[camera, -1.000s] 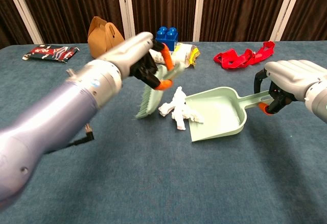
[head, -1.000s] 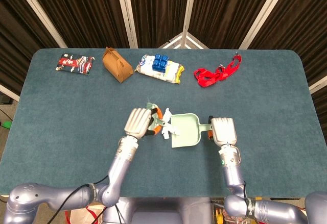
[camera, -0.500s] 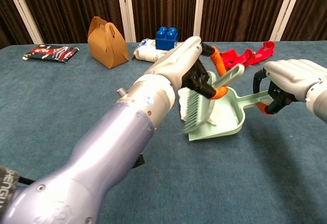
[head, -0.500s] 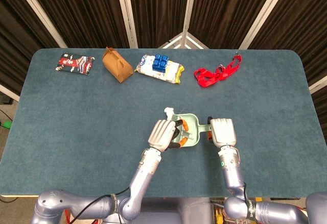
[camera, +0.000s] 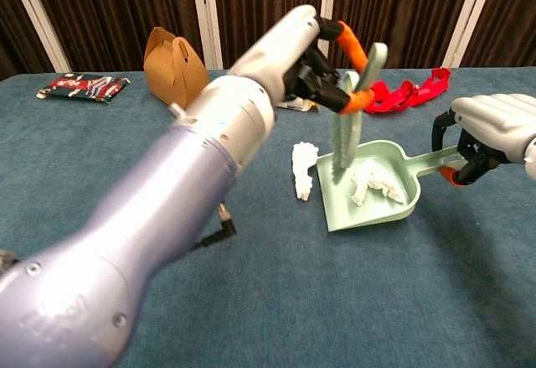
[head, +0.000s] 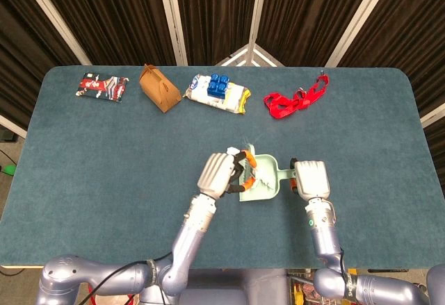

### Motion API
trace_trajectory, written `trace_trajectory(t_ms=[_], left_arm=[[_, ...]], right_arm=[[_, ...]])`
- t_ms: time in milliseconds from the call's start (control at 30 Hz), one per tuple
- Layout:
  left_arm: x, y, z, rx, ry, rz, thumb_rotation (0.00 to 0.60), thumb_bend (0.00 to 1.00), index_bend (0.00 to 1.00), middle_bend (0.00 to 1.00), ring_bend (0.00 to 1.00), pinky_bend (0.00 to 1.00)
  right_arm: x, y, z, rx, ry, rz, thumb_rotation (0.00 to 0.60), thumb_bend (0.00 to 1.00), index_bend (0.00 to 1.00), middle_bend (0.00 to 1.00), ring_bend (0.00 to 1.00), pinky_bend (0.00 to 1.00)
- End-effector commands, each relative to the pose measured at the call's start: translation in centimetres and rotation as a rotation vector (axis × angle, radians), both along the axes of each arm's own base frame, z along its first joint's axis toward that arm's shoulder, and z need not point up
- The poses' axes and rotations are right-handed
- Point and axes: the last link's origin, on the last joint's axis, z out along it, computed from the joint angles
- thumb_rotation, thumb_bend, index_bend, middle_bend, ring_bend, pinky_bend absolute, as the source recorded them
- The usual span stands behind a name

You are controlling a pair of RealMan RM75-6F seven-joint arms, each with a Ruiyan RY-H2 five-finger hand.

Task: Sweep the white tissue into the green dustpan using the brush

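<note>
A brown paper box [head: 159,88] is sitting near the table's [head: 83,166] far edge. Left of it is lying a red snack packet [head: 101,86]; right of it, blue blocks [head: 220,85] on a white package [head: 217,94]; farther right, a red strap [head: 295,99].

Even, bright overhead light in both views, soft faint shadows on the counter [head: 83,152], dark curtains [head: 215,13] along the top, mild sheen on the near arm [camera: 159,217] filling the chest view's lower left, slightly soft there, otherwise sharp focus
</note>
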Motion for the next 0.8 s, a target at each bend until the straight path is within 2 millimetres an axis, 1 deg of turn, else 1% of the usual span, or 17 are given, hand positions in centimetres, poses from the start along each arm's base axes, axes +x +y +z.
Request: trace_trajectory(t_ms=[33, 100, 133, 233, 367, 633, 800], left_arm=[[-1.1, 0.9, 1.0, 0.029, 0.038, 0.003, 0.600, 0.68, 0.78, 1.00, 1.00, 1.00], [-1.8, 1.5, 1.4, 0.044, 0.072, 0.004, 0.600, 0.68, 0.78, 1.00, 1.00, 1.00], [-2.1, 1.7, 1.5, 0.051, 0.090, 0.003, 0.600, 0.68, 0.78, 1.00, 1.00, 1.00], [-3.1, 2.1, 1.5, 0.062, 0.129, 0.002, 0.600, 0.67, 0.78, 1.00, 1.00, 1.00], [-3.8, 2.6, 1.1, 0.064, 0.152, 0.012, 0.600, 0.67, 0.78, 1.00, 1.00, 1.00], [-4.4, 2.9, -0.6, 0.066, 0.220, 0.006, 0.600, 0.67, 0.78, 1.00, 1.00, 1.00], [-4.0, 2.4, -2.0, 0.043, 0.225, 0.006, 0.600, 0.65, 0.77, 1.00, 1.00, 1.00]], right_arm=[[0.0, 0.0, 0.1, 0.000, -0.001, 0.002, 0.600, 0.59, 0.65, 0.91, 0.89, 0.92], [0.8, 0.0, -0.4, 0.006, -0.006, 0.011, 0.600, 0.59, 0.65, 0.91, 0.89, 0.92], [1.0, 0.0, -0.5, 0.004, -0.005, 0.010, 0.600, 0.59, 0.65, 0.91, 0.89, 0.92], [1.2, 0.0, -0.7, 0.004, -0.006, 0.008, 0.600, 0.59, 0.65, 0.91, 0.89, 0.92], [1.2, 0.0, -0.9, 0.008, -0.006, 0.004, 0.600, 0.59, 0.65, 0.91, 0.89, 0.92], [0.8, -0.2, -0.9, 0.006, -0.001, -0.002, 0.600, 0.59, 0.65, 0.91, 0.89, 0.92], [0.4, -0.1, -0.8, 0.008, 0.001, -0.010, 0.600, 0.59, 0.65, 0.91, 0.89, 0.92]])
